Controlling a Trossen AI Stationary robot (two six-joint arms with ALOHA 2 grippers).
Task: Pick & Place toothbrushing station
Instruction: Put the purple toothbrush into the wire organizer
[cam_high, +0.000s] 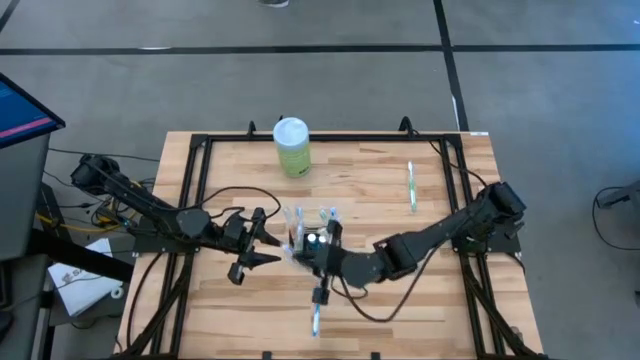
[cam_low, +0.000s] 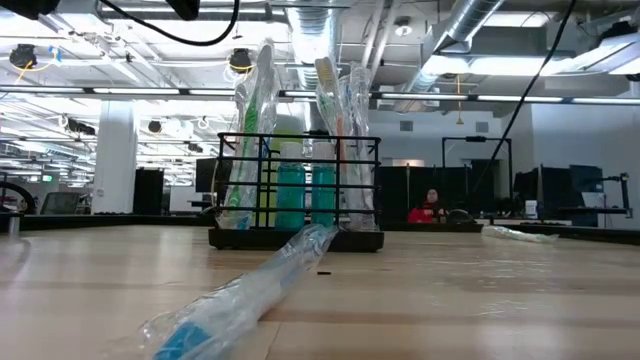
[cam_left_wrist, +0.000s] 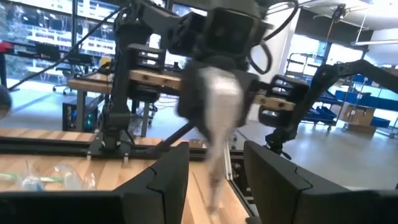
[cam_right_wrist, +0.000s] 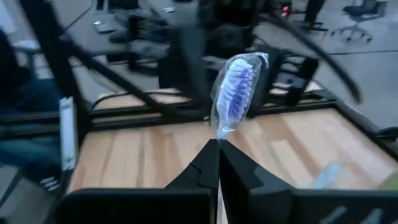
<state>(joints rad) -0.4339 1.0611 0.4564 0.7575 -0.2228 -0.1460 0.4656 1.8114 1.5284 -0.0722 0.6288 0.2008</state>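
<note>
Wrapped toothbrush (cam_low: 235, 300) cut off; blurred

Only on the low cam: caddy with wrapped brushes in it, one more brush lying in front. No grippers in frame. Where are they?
Observer: The right gripper is at the caddy, shut on a wrapped toothbrush.
Operator: Left one?
Observer: The left gripper is open on the caddy's left side, holding nothing.
Operator: What's behind the caddy?
Observer: A pale green bottle stands upright near the table's far edge.
</note>
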